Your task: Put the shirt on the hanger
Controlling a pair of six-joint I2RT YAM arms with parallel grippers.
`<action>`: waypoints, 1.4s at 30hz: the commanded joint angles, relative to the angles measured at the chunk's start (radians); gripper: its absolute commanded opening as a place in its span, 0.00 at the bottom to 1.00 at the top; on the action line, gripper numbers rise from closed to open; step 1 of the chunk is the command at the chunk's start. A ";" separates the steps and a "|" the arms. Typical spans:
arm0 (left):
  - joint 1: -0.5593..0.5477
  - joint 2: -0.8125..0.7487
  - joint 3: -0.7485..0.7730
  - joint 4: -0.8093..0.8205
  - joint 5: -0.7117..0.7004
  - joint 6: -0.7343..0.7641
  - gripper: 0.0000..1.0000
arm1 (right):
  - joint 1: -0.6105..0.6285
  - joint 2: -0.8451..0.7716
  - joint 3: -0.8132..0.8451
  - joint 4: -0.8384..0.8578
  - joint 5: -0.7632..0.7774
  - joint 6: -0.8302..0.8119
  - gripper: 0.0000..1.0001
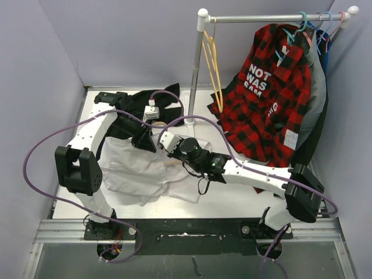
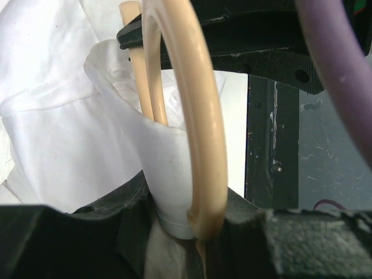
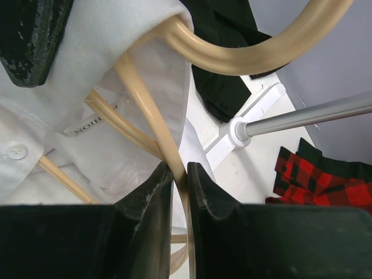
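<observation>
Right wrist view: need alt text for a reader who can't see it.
The right gripper is shut on a thin bar of the tan hanger, whose hook curves across the top. The white shirt, collar label showing, drapes over the hanger; beyond lie a black garment, the rack's metal pole and a red plaid shirt.
</observation>
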 commanded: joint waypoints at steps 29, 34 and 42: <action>0.013 -0.254 0.006 -0.193 0.079 -0.030 0.00 | -0.256 -0.610 -0.092 -0.421 -0.504 0.114 0.98; 0.009 -0.256 -0.019 -0.184 0.086 -0.030 0.00 | -0.100 -0.519 -0.048 -0.385 -0.305 -0.120 0.98; 0.001 -0.249 -0.015 -0.191 0.079 -0.035 0.00 | -0.030 -0.298 -0.019 -0.181 -0.192 -0.330 0.99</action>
